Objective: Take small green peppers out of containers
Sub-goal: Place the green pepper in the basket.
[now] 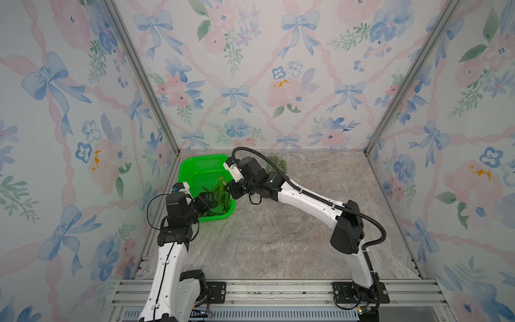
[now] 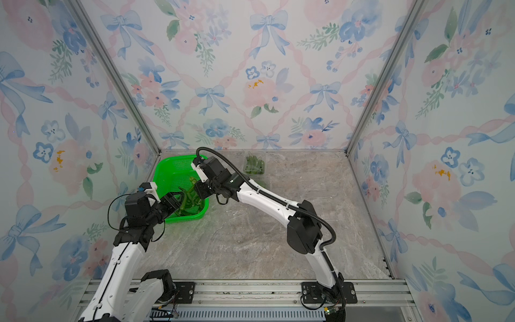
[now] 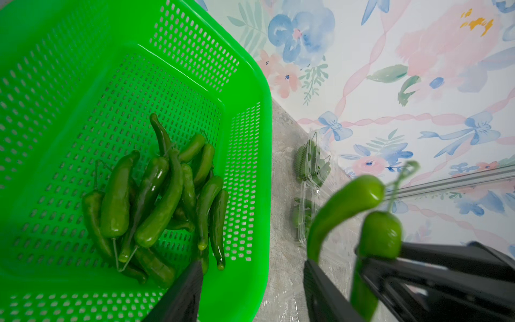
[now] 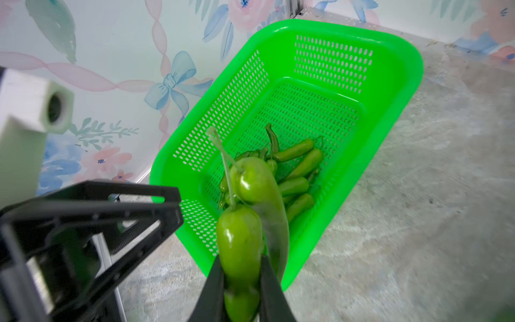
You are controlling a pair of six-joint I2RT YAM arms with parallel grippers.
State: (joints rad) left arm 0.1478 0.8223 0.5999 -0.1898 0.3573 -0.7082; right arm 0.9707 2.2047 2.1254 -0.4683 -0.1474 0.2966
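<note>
- Far left on the desk [image 1: 278, 237]: green basket [image 1: 195, 167], small green peppers [image 3: 156, 200] heaped inside.
- Left fingers [image 3: 189, 287] spread wide, empty, hovering over the basket's near end.
- Right fingers [image 4: 269, 281] pinched on two peppers [image 4: 239, 239] (stems away from the grip, long axes in line with the fingers) at the basket's right rim; probably only a short carry left before letting go.
- Farther right, far edge: clear container [image 2: 253, 165] with more peppers, nearer the right arm.
</note>
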